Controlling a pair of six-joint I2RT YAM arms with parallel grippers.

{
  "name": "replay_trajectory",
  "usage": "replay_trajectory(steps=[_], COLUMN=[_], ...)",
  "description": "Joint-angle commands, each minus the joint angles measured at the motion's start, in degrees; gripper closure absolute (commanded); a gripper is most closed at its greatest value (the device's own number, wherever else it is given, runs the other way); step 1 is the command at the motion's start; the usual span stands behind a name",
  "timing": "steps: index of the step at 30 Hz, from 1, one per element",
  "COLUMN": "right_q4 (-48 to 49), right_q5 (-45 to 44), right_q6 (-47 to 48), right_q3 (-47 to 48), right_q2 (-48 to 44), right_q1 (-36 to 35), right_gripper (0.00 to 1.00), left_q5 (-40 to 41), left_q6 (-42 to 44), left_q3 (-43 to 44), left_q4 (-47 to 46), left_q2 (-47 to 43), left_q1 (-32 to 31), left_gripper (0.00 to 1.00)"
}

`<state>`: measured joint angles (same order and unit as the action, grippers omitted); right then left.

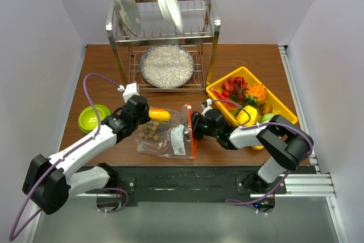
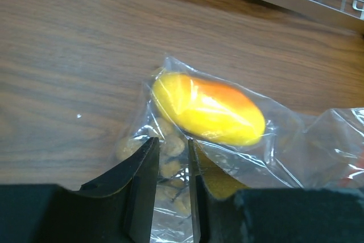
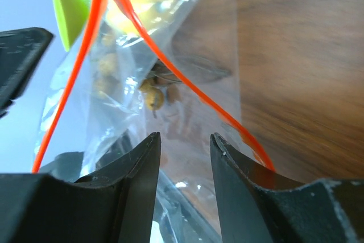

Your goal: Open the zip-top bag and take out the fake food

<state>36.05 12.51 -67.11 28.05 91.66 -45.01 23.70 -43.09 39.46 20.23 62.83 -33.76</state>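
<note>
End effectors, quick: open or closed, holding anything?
Left end effector: nearly closed, low over the zip-top bag.
Right end effector: open, zip-top bag film between.

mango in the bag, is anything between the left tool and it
Yes. The mango lies inside the zip-top bag, so clear plastic film covers it. The left tool sits at the bag's closed end, over the brown balls; the orange zipper mouth is on the far side, by the right tool.

crinkly clear plastic zip-top bag (image 1: 170, 140) lying mid-table, orange-red zipper strip (image 1: 190, 132) at right parted, yellow-orange toy mango (image 1: 160, 115) and brown ball cluster (image 1: 149, 131) inside, left end
</note>
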Motion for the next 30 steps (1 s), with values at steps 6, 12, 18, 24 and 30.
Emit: replay_trajectory(steps=[6,12,18,24,30], right_q4=[3.3,8.6,5.4,3.8,3.1], right_q5=[3.2,4.1,3.6,3.8,3.5], right_q6=[-2.1,-6.7,-5.8,-4.9,-5.6], right_q3=[3.5,2.2,2.0,3.1,3.7], right_q2=[3.3,4.2,-0.5,0.2,1.4], right_q1=[-0.2,-0.3,-1.0,-1.6,-2.0], right_gripper=[0.57,0.59,0.58,0.58,0.58], left_q5=[4.4,3.7,1.5,-2.1,-3.4], left_q6=[-5.8,-6.5,-6.5,-6.8,-7.0], left_q3=[-4.2,-7.7,-10.6,-12.1,-13.2], left_q4=[-3.5,-6.3,-9.4,-12.7,-14.2], left_q2=[3.1,6.3,6.2,7.5,7.8], left_q1=[0.4,0.4,0.4,0.3,0.3], left_gripper=[0.76,0.84,0.89,0.92,0.93])
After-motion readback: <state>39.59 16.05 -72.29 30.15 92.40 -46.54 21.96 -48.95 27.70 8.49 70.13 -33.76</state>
